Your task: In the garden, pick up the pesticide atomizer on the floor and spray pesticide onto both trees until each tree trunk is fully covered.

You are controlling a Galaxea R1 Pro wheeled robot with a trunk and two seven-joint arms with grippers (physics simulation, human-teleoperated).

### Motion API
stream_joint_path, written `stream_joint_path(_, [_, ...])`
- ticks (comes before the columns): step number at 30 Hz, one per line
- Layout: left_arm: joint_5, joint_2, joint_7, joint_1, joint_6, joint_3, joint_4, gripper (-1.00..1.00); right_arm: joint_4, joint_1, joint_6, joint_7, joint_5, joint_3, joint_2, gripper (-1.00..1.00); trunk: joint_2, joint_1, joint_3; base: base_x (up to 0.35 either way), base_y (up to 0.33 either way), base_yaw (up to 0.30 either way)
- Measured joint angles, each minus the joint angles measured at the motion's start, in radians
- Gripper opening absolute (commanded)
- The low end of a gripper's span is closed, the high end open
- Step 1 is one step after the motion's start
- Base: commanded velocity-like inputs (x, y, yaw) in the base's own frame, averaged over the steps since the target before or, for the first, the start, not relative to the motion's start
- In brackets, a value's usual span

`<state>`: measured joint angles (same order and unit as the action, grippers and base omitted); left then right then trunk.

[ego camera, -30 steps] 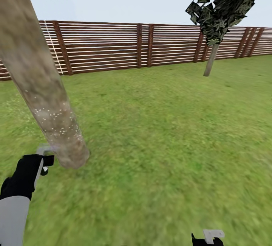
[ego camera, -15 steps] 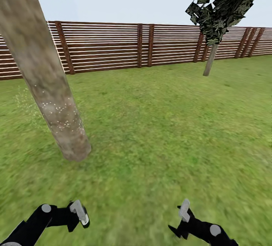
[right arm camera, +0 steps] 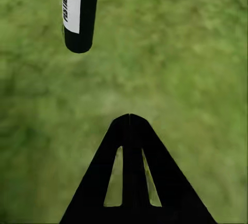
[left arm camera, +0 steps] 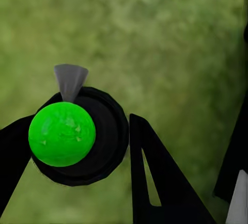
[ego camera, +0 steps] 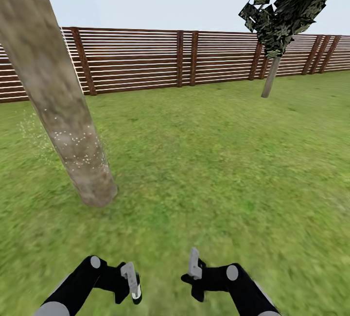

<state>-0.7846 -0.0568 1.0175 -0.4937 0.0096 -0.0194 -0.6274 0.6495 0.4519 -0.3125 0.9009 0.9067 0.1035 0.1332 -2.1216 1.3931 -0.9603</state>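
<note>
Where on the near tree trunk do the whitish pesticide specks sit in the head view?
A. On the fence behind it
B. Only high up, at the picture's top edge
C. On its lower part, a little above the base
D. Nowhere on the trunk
C: the pesticide specks dot the lower stretch of the tree trunk just above where it meets the grass, while the bark higher up looks bare.
</note>
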Motion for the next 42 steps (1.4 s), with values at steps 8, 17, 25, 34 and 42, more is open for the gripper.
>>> stream_joint_path(8, [-0.007, 0.037, 0.0, 0.001, 0.0, 0.097, 0.007, -1.0, 0.006, 0.001, -0.001, 0.005, -0.002, -0.024, 0.039, -1.0, 0.0, 0.0, 0.0, 0.0, 0.0, 0.0])
stream_joint_path(17, [-0.004, 0.079, -0.012, 0.001, -0.009, 0.138, 0.008, -1.0, 0.024, 0.002, -0.001, 0.005, -0.002, -0.023, 0.04, -1.0, 0.0, 0.0, 0.0, 0.0, 0.0, 0.0])
stream_joint_path(25, [0.0, 0.128, -0.082, 0.002, -0.009, 0.135, 0.004, -1.0, 0.031, 0.002, -0.001, 0.004, -0.002, -0.023, 0.04, -1.0, 0.0, 0.0, 0.0, 0.0, 0.0, 0.0])
stream_joint_path(34, [0.006, 0.166, -0.093, 0.003, -0.01, 0.134, 0.011, -1.0, 0.032, 0.002, -0.001, 0.004, -0.002, -0.023, 0.04, -1.0, 0.0, 0.0, 0.0, 0.0, 0.0, 0.0])
stream_joint_path(42, [0.008, 0.193, -0.13, 0.005, -0.01, 0.135, 0.016, -1.0, 0.032, 0.008, -0.001, 0.004, -0.002, -0.023, 0.04, -1.0, 0.0, 0.0, 0.0, 0.0, 0.0, 0.0])
